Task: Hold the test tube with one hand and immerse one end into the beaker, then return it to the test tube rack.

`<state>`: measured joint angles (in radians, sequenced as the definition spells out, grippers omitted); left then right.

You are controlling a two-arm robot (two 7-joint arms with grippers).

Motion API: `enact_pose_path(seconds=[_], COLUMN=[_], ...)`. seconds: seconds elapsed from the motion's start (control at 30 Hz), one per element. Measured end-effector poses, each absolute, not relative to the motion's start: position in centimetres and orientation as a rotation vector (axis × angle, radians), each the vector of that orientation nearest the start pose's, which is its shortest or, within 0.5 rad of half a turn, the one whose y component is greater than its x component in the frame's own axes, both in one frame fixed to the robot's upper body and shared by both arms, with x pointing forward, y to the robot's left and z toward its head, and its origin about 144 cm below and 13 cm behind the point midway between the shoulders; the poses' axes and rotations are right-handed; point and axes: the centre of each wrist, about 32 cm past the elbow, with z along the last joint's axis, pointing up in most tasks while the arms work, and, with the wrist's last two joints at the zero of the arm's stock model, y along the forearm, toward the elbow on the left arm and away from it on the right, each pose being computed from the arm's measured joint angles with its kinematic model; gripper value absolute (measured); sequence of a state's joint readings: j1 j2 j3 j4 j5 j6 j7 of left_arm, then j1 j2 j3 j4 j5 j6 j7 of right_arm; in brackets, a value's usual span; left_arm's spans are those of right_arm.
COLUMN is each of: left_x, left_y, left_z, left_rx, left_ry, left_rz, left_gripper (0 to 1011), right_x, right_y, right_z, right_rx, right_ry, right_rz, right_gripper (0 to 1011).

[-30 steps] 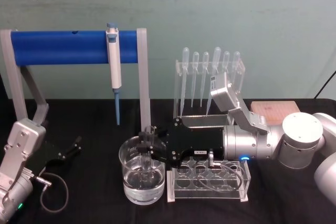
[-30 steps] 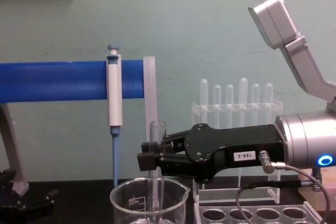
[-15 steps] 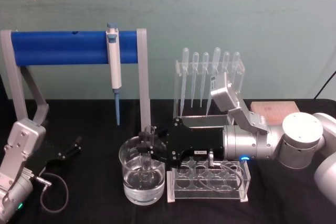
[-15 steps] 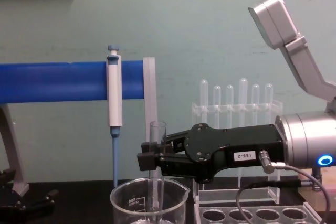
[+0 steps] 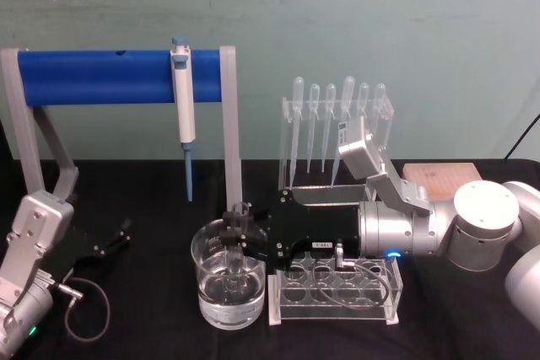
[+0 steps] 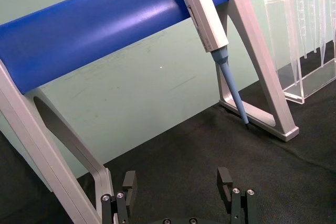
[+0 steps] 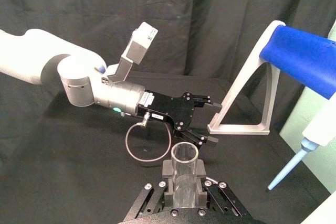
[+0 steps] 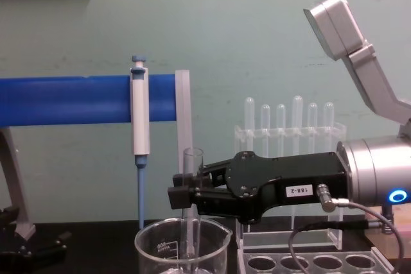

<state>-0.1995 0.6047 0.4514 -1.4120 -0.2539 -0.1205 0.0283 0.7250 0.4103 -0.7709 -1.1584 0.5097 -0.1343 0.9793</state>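
Note:
My right gripper point(image 5: 235, 237) point(image 8: 182, 196) is shut on the test tube point(image 8: 192, 159) and holds it upright over the beaker point(image 5: 211, 286). The clear tube's open rim stands above the black jaws. Its lower end reaches down inside the beaker point(image 8: 154, 247), which holds clear liquid. In the right wrist view the test tube point(image 7: 185, 173) sits clamped between the fingers. My left gripper point(image 5: 112, 241) point(image 6: 177, 182) rests open on the black table at the left, apart from everything, and appears across the table as the left gripper point(image 7: 208, 120) in the right wrist view.
A blue-barred stand point(image 5: 118, 76) carries a blue-and-white pipettor point(image 5: 182, 104) just behind the beaker. A clear rack with round holes point(image 5: 333, 292) lies under my right arm. Plastic pipettes point(image 5: 337, 120) stand in a holder behind. A pinkish block point(image 5: 440, 176) sits at the right.

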Motion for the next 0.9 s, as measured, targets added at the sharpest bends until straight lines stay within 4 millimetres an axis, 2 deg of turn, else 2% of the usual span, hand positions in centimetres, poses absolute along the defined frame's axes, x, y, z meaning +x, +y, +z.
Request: enact_pose_path(seconds=[0.9], left_x=[48.86], left_y=[30.96], left_z=[113.98], left_rx=[0.304], left_ry=[-0.285], left_rz=[1.248], left_gripper=[1000], right_x=[60.54], right_y=[-20.58], right_z=[123.14], right_rx=[-0.151], right_ry=[-0.214], right_rz=[-0.117], right_gripper=[226])
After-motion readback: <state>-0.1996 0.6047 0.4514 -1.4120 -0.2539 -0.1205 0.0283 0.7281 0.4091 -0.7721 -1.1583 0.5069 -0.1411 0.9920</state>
